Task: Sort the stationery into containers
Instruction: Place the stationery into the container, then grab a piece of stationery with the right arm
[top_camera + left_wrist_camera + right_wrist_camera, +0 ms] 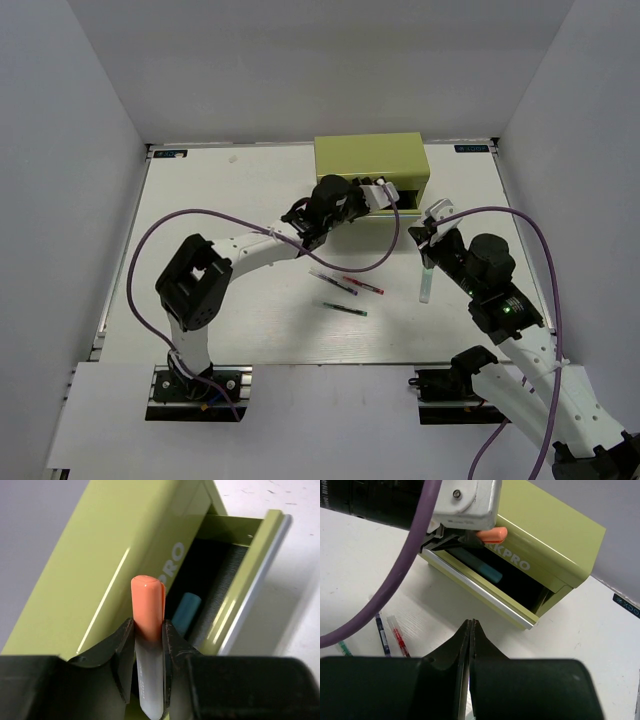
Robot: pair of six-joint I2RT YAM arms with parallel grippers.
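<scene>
My left gripper (148, 625) is shut on the white marker with the orange cap (148, 605) and holds it over the open drawer (255, 575) of the yellow-green WORKPRO chest (370, 160). A light blue marker (184, 612) lies inside that drawer; it also shows in the right wrist view (477, 565). My right gripper (471, 622) is shut and empty, in front of the chest's right end (428, 235). A pale mint marker (425, 280) lies on the table under that arm. The dark pen (382, 632), red pen (400, 640) and green pen (342, 647) lie on the table.
In the top view the three pens lie mid-table, the red pen (362, 285) and green pen (345, 308) between the two arms. The left arm's purple cable (395, 585) hangs across the right wrist view. White walls enclose the table.
</scene>
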